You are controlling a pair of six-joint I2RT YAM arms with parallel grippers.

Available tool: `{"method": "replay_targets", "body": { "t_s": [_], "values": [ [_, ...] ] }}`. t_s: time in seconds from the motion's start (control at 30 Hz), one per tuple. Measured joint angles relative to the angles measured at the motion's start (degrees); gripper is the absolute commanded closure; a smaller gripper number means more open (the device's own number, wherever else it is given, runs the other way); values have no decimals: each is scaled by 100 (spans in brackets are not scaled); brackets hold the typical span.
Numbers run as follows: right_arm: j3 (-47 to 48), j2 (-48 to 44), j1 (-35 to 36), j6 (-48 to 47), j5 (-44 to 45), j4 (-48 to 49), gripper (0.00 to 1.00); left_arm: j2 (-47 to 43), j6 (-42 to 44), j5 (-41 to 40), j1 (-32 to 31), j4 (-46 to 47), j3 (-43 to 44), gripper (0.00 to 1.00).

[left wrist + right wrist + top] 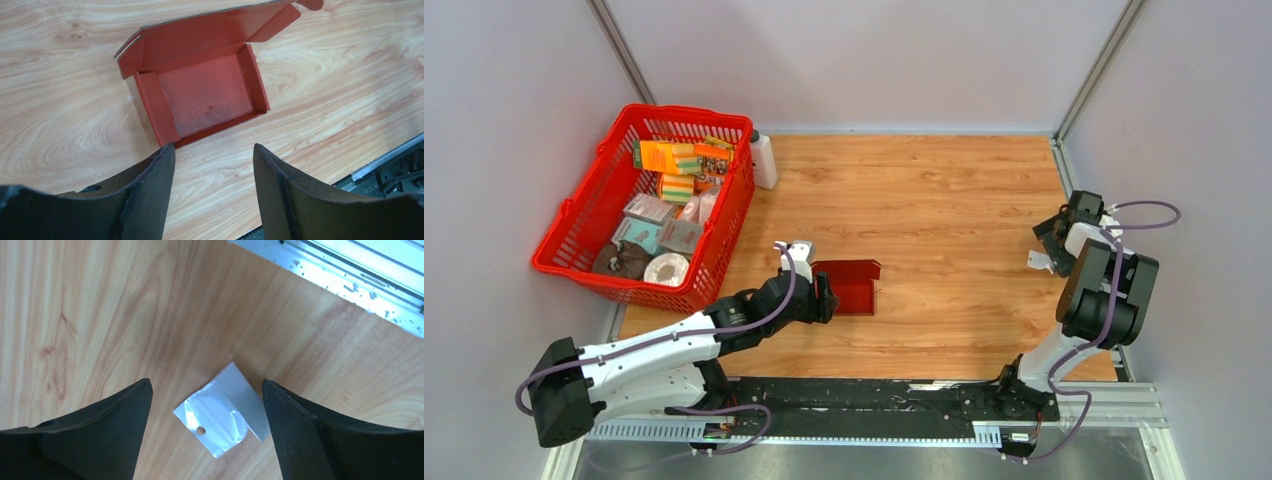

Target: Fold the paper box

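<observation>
The dark red paper box (852,283) lies on the wooden table near its middle, walls folded up, lid flap standing open at the far side. In the left wrist view the paper box (200,95) shows its bare inside. My left gripper (822,297) is just at its near-left side, open (214,150), with only table between the fingers; the left fingertip (167,150) is by the box's near corner. My right gripper (1056,250) hangs open at the table's right edge over a small white tag with a hole in it, which lies creased between the fingers.
A red mesh basket (574,235) with several printed packages stands at the back left, a white bottle (763,159) beside it. The white tag (1037,261) lies near the right edge. Grey walls close in the table; a black rail (864,395) runs along the front.
</observation>
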Motion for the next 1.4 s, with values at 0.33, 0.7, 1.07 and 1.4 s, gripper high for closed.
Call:
{"method": "replay_targets", "body": {
  "t_s": [0.33, 0.7, 1.07, 1.4],
  "values": [
    [133, 195, -120, -83, -269, 24, 67, 90, 50, 129, 0, -63, 232, 35],
    [-92, -68, -39, -247, -400, -35, 39, -459, -26, 125, 0, -107, 164, 36],
    [-455, -420, 323, -472, -468, -61, 65, -730, -136, 153, 4, -111, -22, 36],
    [-522, -662, 623, -516, -461, -26, 100, -831, -190, 133, 4, -164, -35, 36]
  ]
}}
